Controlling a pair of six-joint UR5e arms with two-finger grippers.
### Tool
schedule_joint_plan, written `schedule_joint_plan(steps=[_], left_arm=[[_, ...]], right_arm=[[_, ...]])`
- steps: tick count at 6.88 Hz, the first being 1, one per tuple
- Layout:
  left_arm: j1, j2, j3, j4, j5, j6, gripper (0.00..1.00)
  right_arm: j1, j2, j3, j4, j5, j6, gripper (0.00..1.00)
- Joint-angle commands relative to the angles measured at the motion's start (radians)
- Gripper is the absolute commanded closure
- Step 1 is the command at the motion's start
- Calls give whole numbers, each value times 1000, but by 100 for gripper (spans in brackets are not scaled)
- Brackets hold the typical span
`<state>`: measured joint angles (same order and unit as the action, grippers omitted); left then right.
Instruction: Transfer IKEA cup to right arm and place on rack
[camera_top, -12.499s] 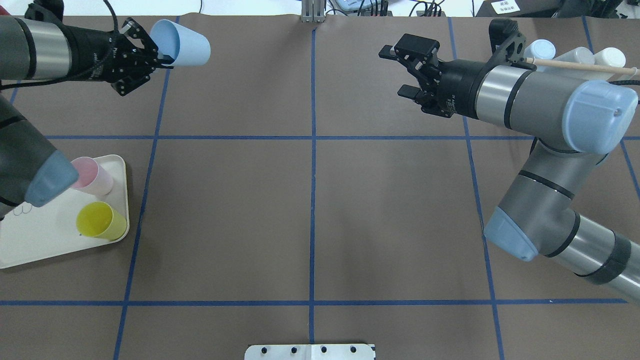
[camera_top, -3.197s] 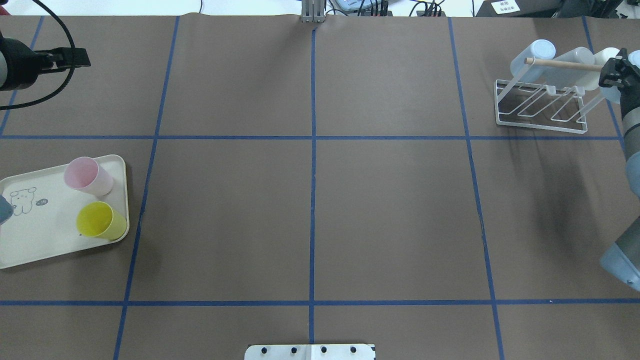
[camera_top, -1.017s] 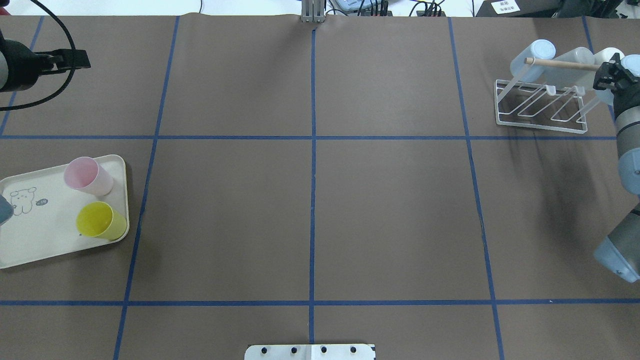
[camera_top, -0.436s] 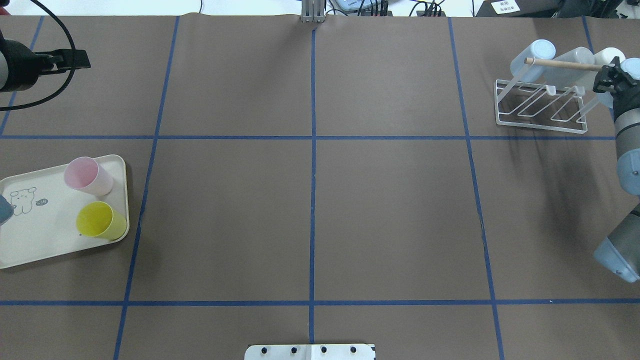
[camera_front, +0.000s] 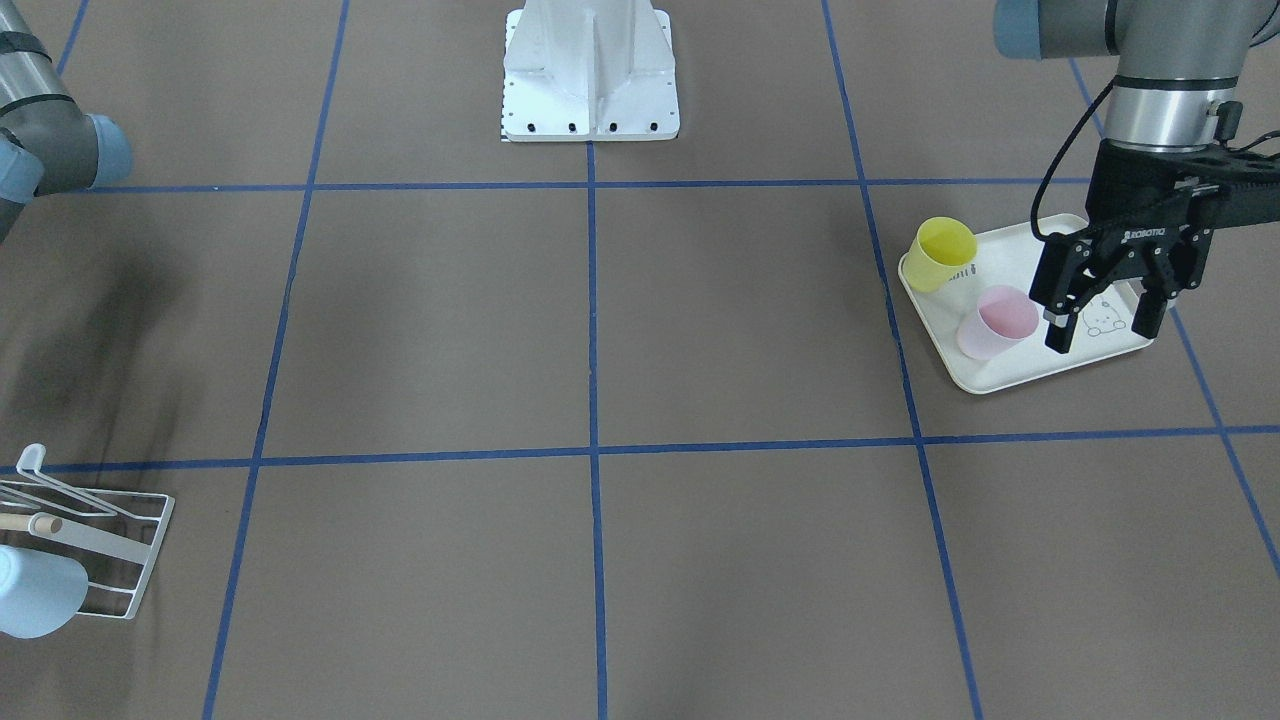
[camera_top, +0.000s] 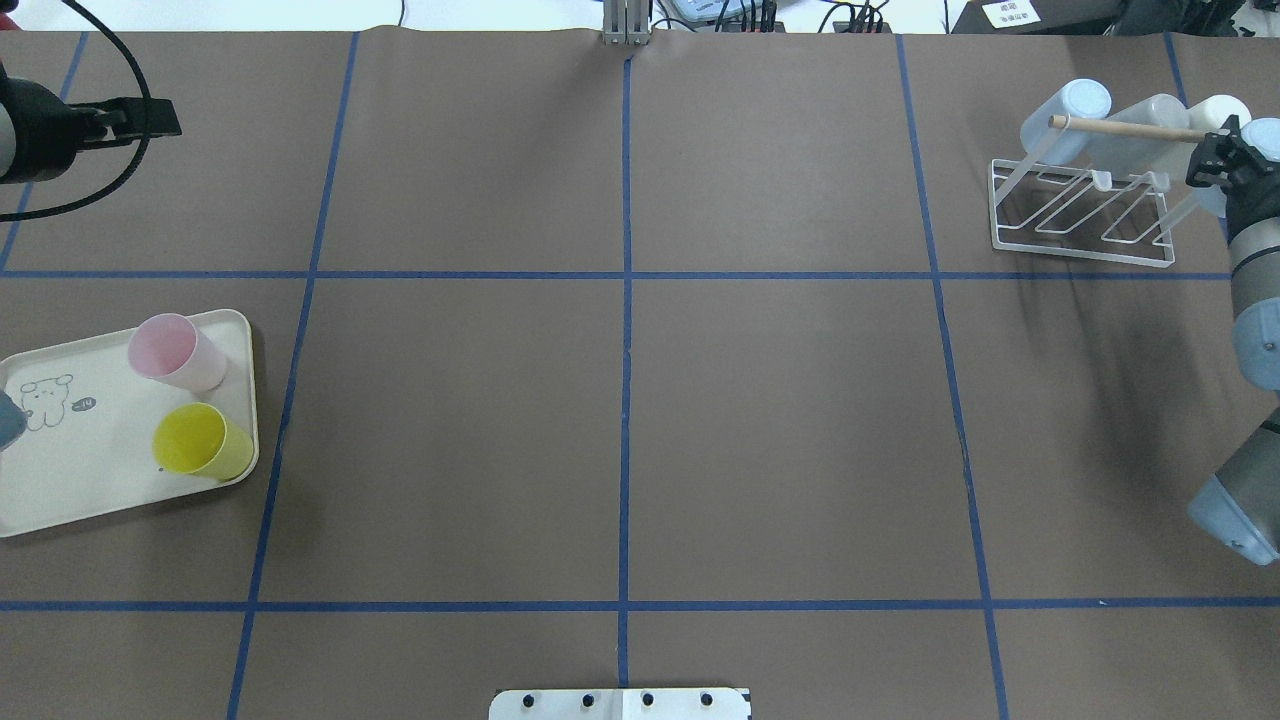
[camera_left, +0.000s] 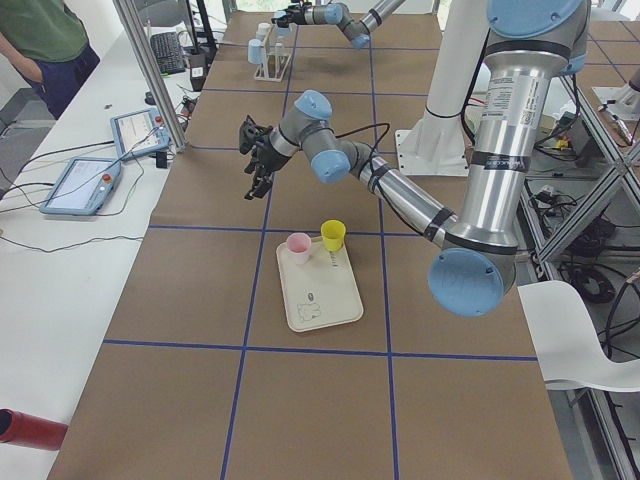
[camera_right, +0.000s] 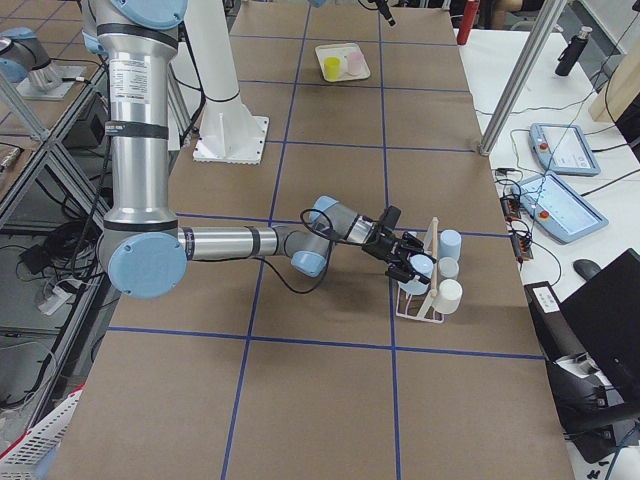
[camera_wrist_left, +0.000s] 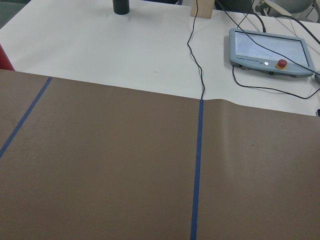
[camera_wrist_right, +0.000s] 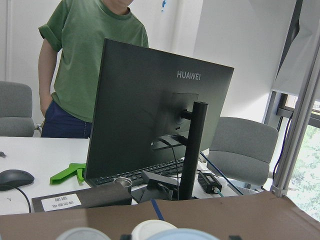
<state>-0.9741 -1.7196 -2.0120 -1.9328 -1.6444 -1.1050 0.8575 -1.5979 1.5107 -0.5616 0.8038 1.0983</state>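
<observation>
Overhead, the right gripper (camera_top: 1222, 152) is crowded against the picture's right edge and covers most of the blue cup (camera_top: 1263, 135) at the rack's (camera_top: 1080, 255) right end — whether the jaws are closed on it cannot be told. From the front, the rack is cut by the left edge, with only 1 pale cup (camera_front: 35, 595) partly shown. The left gripper (camera_front: 1100, 333) is largely in view overhead.

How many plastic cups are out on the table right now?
6. Pink cup and yellow cup on the tray; pale blue cup, frosted cup, white cup and second blue cup at the rack. None looks fully hidden.
</observation>
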Motion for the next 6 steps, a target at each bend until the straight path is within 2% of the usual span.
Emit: schedule_joint_plan(steps=[1, 2, 3, 4, 6], left_arm=[[0, 0, -2, 0, 0, -4, 0], [0, 0, -2, 0, 0, -6, 0], [0, 0, -4, 0, 0, -7, 0], [0, 0, -2, 0, 0, -7, 0], [0, 0, -2, 0, 0, -7, 0]], right_arm=[[0, 0, -6, 0, 2, 0, 72], [0, 1, -23, 0, 0, 3, 39], [-2, 1, -35, 0, 0, 6, 14], [-2, 3, -40, 2, 0, 8, 1], [-2, 4, -38, 3, 0, 6, 1]])
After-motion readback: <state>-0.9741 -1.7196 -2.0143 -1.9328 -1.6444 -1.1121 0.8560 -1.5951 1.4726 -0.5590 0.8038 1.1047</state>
